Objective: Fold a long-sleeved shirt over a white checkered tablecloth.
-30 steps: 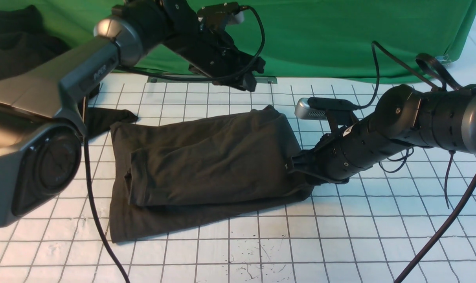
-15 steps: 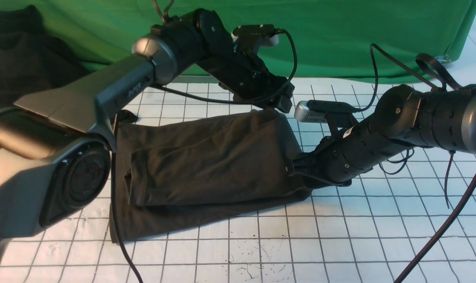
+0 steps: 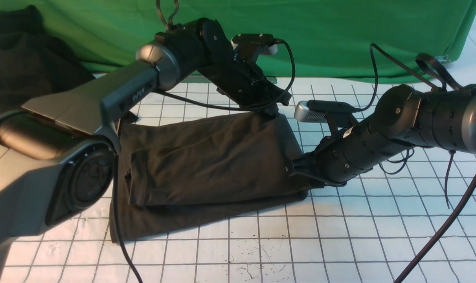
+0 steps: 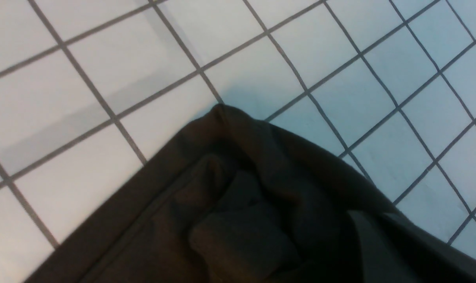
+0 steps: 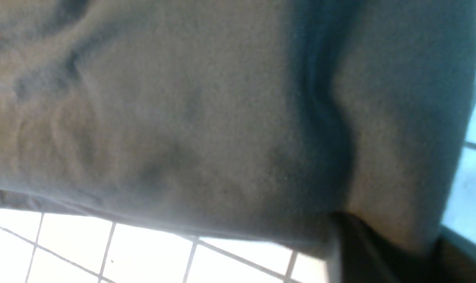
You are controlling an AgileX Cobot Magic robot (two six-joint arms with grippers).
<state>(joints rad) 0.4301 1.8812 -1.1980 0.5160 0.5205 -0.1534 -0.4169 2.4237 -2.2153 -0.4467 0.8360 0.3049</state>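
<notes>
At the counter's far left corner sits a spare dark heap (image 3: 25,67), apart from the work. Mid-counter, on the tablecloth (image 3: 340,236), the shirt (image 3: 206,165) lies as a dark brown oblong. Its sides are laid inward, the print is hidden, and a lower layer shows along the near edge. The left hand (image 3: 272,113) is shut, just above the shirt's far right corner. The right hand (image 3: 294,168) sits nearer along that same right edge, its tips buried in cloth, so I cannot tell its grip. With both hands at one short edge, I judge they mean to carry that end leftward for the cross fold.
</notes>
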